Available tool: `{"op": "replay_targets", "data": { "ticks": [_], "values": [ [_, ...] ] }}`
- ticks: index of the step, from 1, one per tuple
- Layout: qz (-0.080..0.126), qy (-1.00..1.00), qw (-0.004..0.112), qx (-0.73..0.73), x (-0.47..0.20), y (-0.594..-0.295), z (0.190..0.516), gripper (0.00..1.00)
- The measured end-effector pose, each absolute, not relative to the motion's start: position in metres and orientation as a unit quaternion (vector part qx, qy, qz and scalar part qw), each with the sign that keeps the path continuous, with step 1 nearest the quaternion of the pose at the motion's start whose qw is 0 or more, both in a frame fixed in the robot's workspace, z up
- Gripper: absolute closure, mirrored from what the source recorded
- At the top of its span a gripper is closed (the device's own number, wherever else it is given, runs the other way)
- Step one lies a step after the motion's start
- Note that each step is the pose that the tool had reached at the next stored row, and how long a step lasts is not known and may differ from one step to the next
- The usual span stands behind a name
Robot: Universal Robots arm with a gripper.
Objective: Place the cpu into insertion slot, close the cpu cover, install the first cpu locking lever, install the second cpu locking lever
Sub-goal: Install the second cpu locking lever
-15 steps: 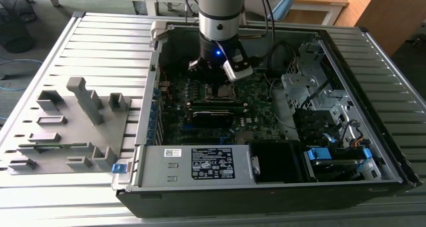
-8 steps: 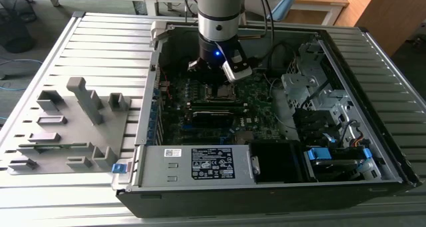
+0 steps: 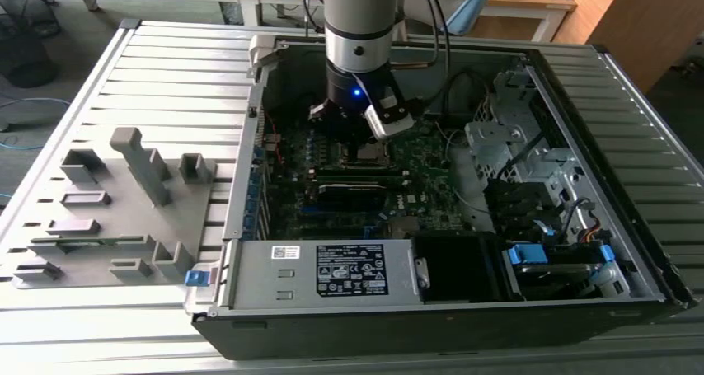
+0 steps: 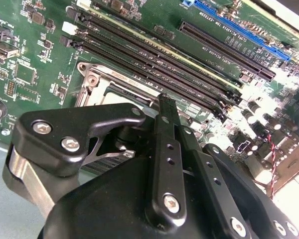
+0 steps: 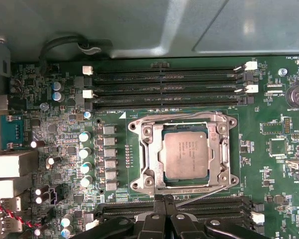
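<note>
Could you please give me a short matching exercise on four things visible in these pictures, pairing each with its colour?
1. cpu
2. motherboard
3. gripper
4. long expansion slot

a. blue
b. dull silver-grey
c. black
d. dark green

Pairs: 1-b, 2-d, 3-c, 4-a

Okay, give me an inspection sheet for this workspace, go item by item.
Surface: ribbed grey metal table carrying an open computer case.
Job's things: cpu sits in the insertion slot; cpu cover lies around it.
Clutter: grey fixture blocks at the exterior view's left.
Grippers: claw hangs just beside the socket, fingers together, holding nothing visible.
Cables: red and black wires near the board's edge.
Surroundings: wooden desks behind.
</note>
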State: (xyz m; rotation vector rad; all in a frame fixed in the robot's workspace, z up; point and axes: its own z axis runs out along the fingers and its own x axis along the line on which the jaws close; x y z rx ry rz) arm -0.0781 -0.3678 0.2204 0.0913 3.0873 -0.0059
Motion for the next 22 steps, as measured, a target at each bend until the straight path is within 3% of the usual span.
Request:
{"op": "replay_targets", "data": {
  "ticks": [22],
  "values": [
    [-0.002, 0.999, 0.027, 0.030, -0.0809, -0.3699, 0.2197, 0.90]
  ]
}}
